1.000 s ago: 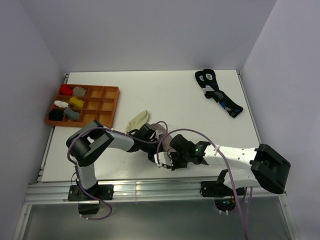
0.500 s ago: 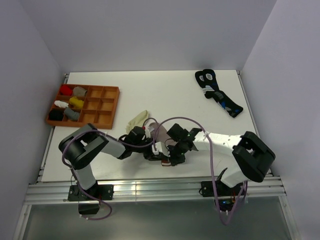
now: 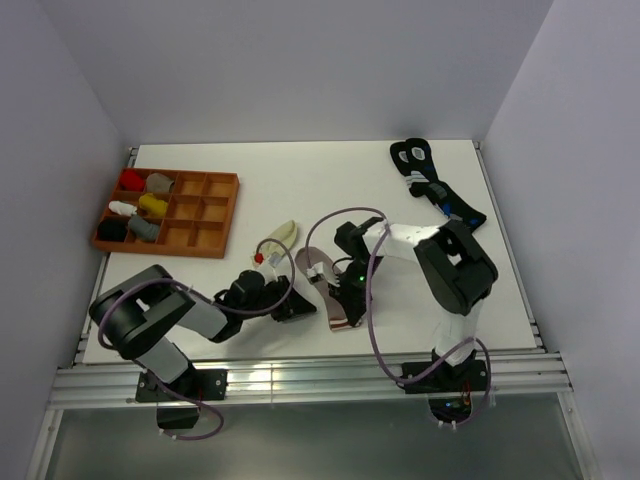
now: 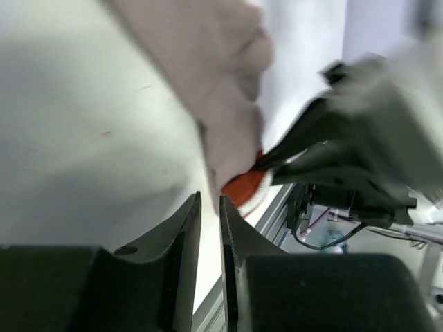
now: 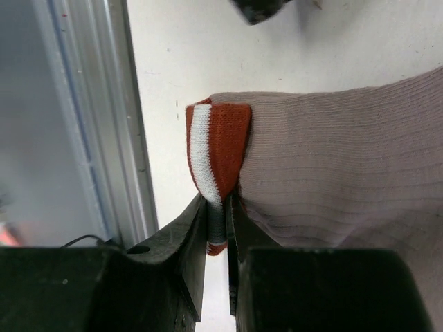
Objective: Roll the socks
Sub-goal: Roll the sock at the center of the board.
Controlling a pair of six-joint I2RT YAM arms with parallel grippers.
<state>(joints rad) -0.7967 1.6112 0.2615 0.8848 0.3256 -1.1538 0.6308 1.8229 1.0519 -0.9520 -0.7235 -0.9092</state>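
Observation:
The taupe sock point(image 3: 308, 258) lies stretched on the white table, its red-and-white striped cuff point(image 5: 216, 149) toward the near edge. My right gripper point(image 3: 342, 308) point(image 5: 218, 207) is shut on that cuff, which is folded between the jaws. Just left of the sock, my left gripper point(image 3: 292, 306) point(image 4: 210, 198) points at its blurred fabric point(image 4: 208, 76); the jaws stand a narrow slit apart with nothing between them. Behind the left gripper lies the cream sock point(image 3: 279, 239), untouched.
An orange compartment tray point(image 3: 232, 215) holding small sock bundles point(image 3: 140, 205) sits at the back left. Black socks point(image 3: 437, 188) with blue-and-white marks lie at the back right. The aluminium rail point(image 5: 90, 138) of the table's near edge runs close to the cuff.
The right arm has swung round so that it reaches in from behind, holding the cuff near the near edge. The left gripper has let go and pulled back left of the sock.

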